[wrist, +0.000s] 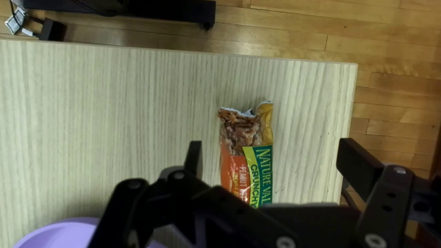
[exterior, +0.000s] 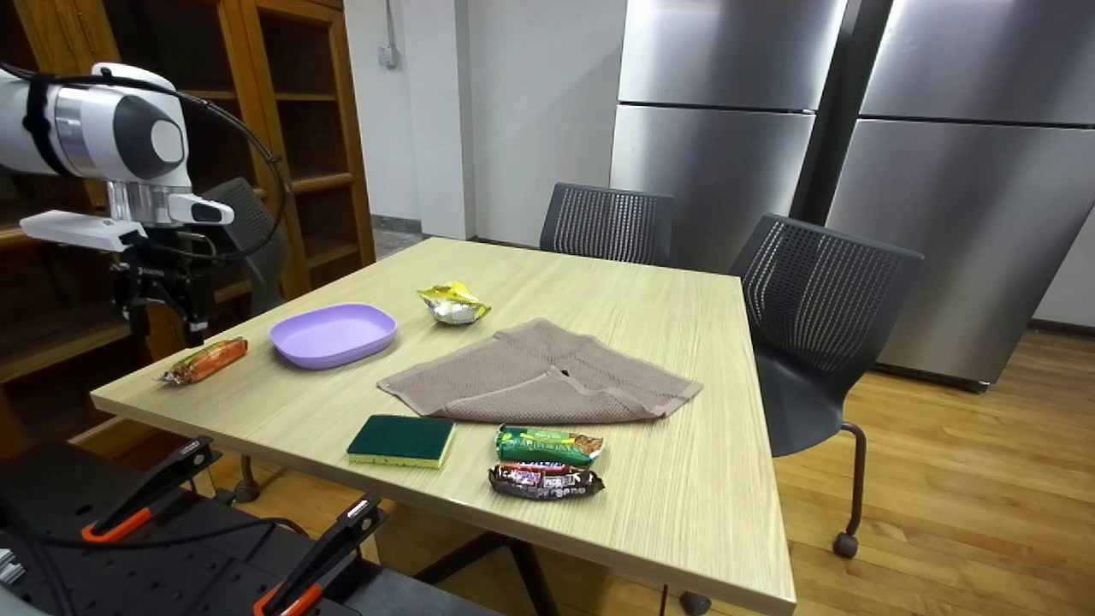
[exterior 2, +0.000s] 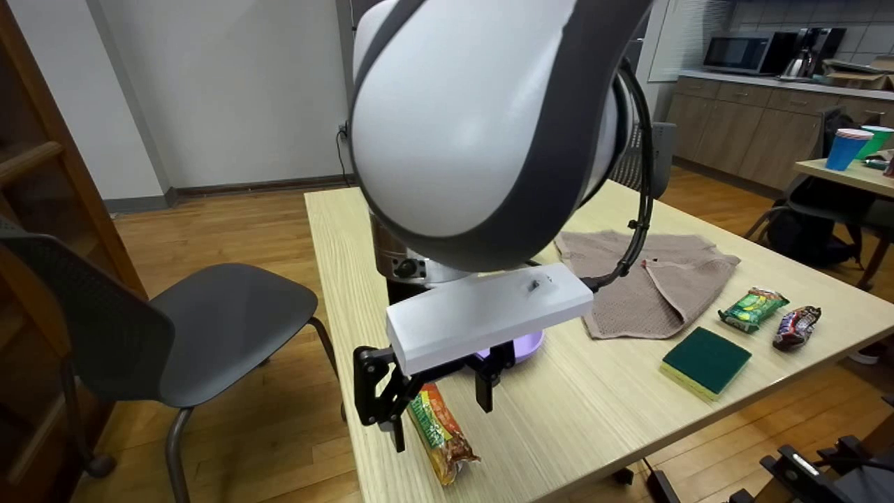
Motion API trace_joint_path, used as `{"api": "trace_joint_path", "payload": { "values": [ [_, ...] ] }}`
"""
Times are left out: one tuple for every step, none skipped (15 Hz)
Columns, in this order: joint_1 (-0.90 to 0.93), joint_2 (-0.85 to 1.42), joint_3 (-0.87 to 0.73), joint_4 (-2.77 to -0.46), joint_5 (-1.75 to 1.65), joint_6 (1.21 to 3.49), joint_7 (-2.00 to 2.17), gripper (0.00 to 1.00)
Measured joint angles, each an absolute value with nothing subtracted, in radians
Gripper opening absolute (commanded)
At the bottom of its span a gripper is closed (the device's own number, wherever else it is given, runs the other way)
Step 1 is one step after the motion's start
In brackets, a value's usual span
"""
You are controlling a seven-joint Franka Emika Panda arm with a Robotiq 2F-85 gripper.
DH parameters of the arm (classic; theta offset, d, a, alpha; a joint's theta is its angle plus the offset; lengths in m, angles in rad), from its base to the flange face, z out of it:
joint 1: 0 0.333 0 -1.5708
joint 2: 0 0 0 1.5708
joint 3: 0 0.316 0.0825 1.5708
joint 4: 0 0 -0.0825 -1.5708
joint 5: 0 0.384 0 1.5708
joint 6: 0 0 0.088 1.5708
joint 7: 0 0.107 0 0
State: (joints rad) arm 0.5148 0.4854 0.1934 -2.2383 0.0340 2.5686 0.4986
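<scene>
Okay, we have the pincer (wrist: 270,153) spread wide above the orange-and-green snack bar (wrist: 246,162), which lies near a corner of the bench (wrist: 120,103) and shows between the jaws in the wrist view. Just beside the bar we see a purple dish (exterior: 334,332), with a yellow packet (exterior: 454,303) near it. We tag a brown towel (exterior: 513,372), a sponge (exterior: 400,439), and a green wrapper (exterior: 547,447) next to a dark wrapper (exterior: 546,483).
</scene>
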Motion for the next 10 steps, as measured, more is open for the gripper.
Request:
{"api": "trace_joint_path", "payload": {
  "values": [
    [0.524,0.490,0.185,-2.236,0.031,2.577,0.511,1.00],
    [0.532,0.496,0.177,-2.234,0.028,2.585,0.522,1.00],
    [0.540,0.502,0.169,-2.231,0.025,2.590,0.533,1.00],
    [0.548,0.507,0.160,-2.228,0.023,2.594,0.543,1.00],
    [0.554,0.512,0.153,-2.225,0.021,2.597,0.550,1.00],
    [0.560,0.517,0.146,-2.222,0.020,2.599,0.553,1.00],
    [0.564,0.522,0.140,-2.219,0.020,2.602,0.558,1.00],
    [0.568,0.528,0.134,-2.215,0.020,2.605,0.562,1.00],
    [0.571,0.533,0.130,-2.212,0.020,2.609,0.565,1.00],
    [0.574,0.538,0.126,-2.208,0.020,2.614,0.568,1.00]
  ]
}}
